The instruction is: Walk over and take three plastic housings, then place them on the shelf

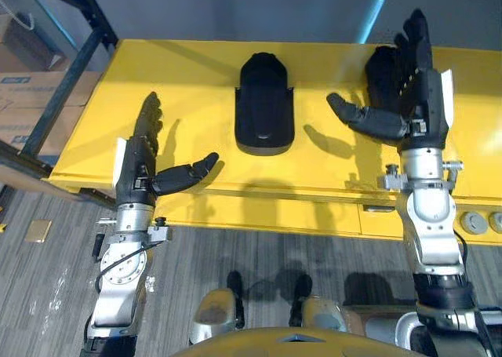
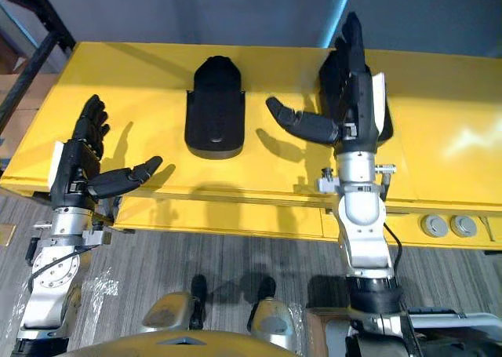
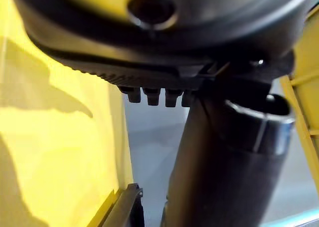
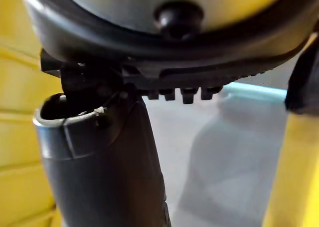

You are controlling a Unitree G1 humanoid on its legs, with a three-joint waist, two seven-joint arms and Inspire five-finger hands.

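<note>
Two black plastic housings lie on the yellow table (image 1: 188,82). One housing (image 1: 265,106) rests flat in the middle, untouched. The second housing (image 1: 382,71) lies at the back right, partly hidden by my right hand (image 1: 420,98). That hand hovers over it with straight fingers pointing away and its thumb (image 1: 365,118) spread toward the middle housing. My left hand (image 1: 137,165) is open above the table's front left part, with its thumb (image 1: 184,175) out to the side and nothing in it. Both wrist views show a dark thumb (image 3: 224,152) (image 4: 104,157) against a grey background.
A dark metal shelf frame (image 1: 74,67) stands at the left beyond the table's end, with cardboard boxes (image 1: 23,98) behind it. Two round grey knobs (image 1: 473,222) sit on the table's front face at the right. A grey wall runs behind the table.
</note>
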